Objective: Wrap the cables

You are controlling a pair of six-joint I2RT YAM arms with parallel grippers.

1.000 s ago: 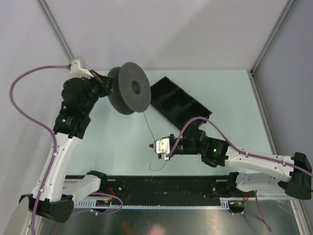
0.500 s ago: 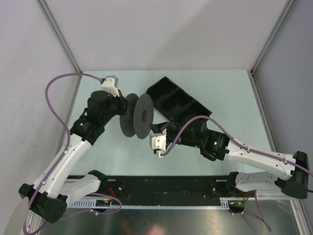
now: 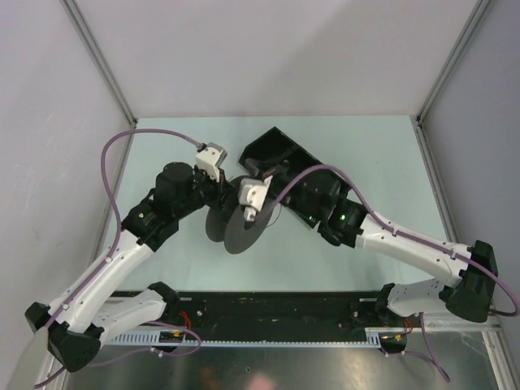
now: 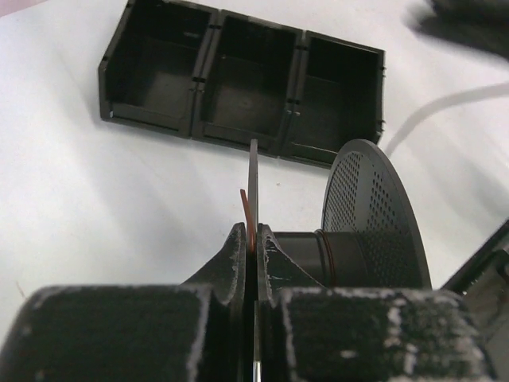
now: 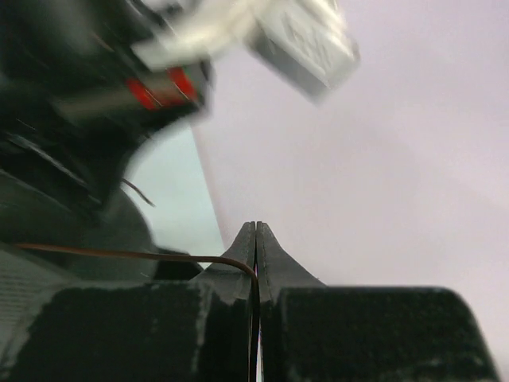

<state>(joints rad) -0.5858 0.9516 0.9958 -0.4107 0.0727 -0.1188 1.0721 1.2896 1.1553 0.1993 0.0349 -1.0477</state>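
My left pincer (image 4: pixel 253 237) is clenched hard on the spool (image 4: pixel 372 208), fingers nipped onto the thin near flange, which stands edge-on between them. The spool's axle lies sideways, with the perforated far flange to the right in my left wrist view. The spool is over the middle of the table (image 3: pixel 366 138), just near and left of the black bin (image 4: pixel 238 79). Whether it touches the table I cannot tell.

My right pincer (image 5: pixel 255 239) sits right against the spool on its right side, fingertips pressed together and gripping the cable (image 5: pixel 119 255). The cable is a fine brown strand. Its long axis runs almost level in my right wrist view. It leaves the pinch with a small hook, then stretches straight left toward the dark, blurred bulk of the spool. So it lies between my right fingertips and the spool.

At my left fingertips a short reddish-brown strand of cable stands upright against the flange. From above a thin loop of the cable shows just right of the spool.
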